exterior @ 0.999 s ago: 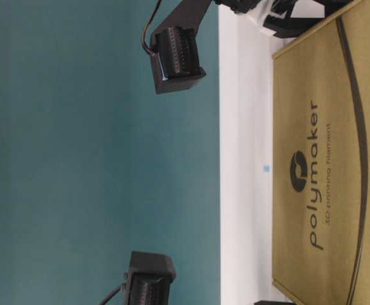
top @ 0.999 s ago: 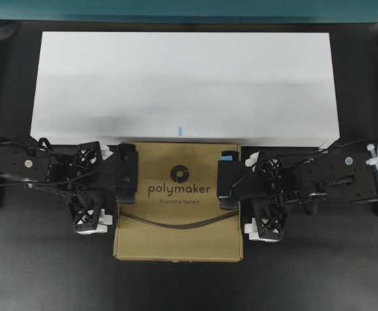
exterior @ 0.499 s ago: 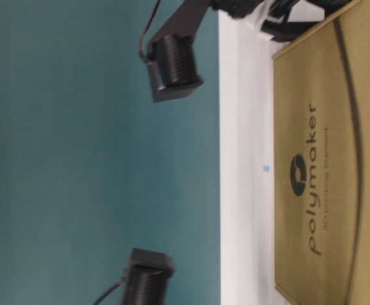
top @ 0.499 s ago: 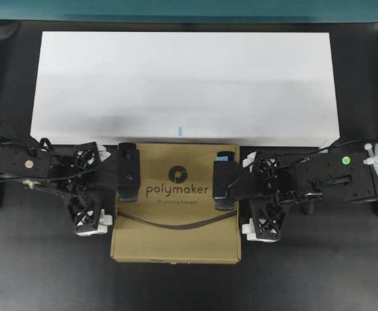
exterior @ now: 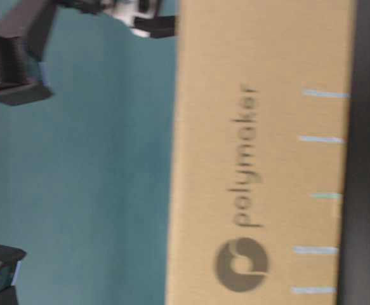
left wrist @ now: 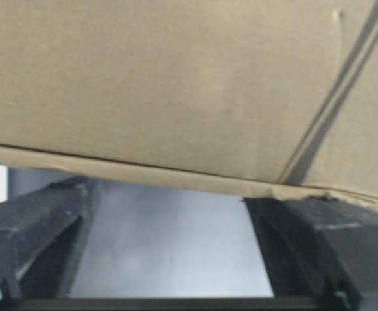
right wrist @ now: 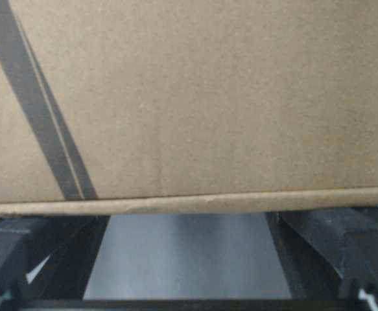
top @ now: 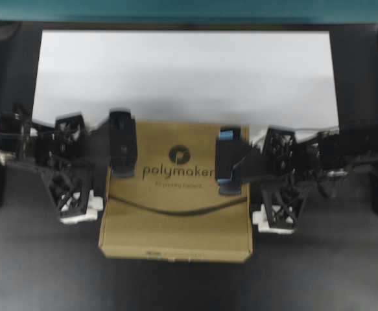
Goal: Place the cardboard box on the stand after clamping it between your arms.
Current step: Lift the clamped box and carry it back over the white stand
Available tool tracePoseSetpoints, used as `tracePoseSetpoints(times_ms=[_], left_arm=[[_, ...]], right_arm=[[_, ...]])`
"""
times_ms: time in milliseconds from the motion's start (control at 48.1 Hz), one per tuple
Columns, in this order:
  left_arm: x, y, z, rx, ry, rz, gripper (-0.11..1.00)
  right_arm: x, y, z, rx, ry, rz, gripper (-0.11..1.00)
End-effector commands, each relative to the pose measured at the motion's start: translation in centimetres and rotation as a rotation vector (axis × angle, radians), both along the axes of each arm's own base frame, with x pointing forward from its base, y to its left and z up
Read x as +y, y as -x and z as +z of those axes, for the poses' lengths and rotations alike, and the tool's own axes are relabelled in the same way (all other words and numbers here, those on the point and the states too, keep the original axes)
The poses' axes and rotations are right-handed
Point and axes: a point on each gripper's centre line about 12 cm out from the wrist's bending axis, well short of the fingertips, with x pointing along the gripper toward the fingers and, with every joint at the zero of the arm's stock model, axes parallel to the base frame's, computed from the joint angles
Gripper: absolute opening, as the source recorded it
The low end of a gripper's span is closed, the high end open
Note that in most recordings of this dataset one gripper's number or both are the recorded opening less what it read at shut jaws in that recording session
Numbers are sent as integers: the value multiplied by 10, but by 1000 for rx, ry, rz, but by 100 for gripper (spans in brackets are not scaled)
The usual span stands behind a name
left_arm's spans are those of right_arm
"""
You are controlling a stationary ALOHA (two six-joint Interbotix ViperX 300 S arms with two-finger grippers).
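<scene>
Overhead view. The cardboard box (top: 176, 194) lies at the centre, between the two arms. The left gripper (top: 122, 152) sits at the box's left edge, toward its far corner, its wrist camera overlapping the top face; the right gripper (top: 228, 162) sits likewise at the right edge. The left arm (top: 52, 162) extends away to the left, the right arm (top: 305, 168) to the right. The stand (top: 189, 71) lies beyond the box on the far side and reaches past both grippers to left and right. The box's far edge overlaps the stand's near edge. Both wrist views show the box's top face, with the open jaws outside its edge.
</scene>
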Motion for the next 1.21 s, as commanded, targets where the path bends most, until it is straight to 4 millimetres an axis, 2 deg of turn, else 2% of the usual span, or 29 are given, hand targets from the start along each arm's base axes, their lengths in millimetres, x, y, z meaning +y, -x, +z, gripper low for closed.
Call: tracePoseSetpoints(times_ms=[0,229,458,624,749,936,1186], left_arm=[[9,-11,28,-92,11,43,83],[10,-19,33,-155,9,38,83],[14,-23,38,-217,-55,-40,83],[35,-26,42,-232,-93,-21,83],[42,-30,42,-229,-116,-28,83],[56,-32,42,-227,-148,-24,83],[87,-36,48,-260,-173,49,82]], right_arm=[[-1,-16,22,-65,-4,5,83],[-5,-22,24,-77,19,37,83],[-10,-23,24,-85,49,81,83],[-19,-27,26,-119,62,87,83],[-25,-34,26,-150,74,90,83],[-40,-41,22,-165,96,86,83],[-63,-57,28,-204,115,47,83]])
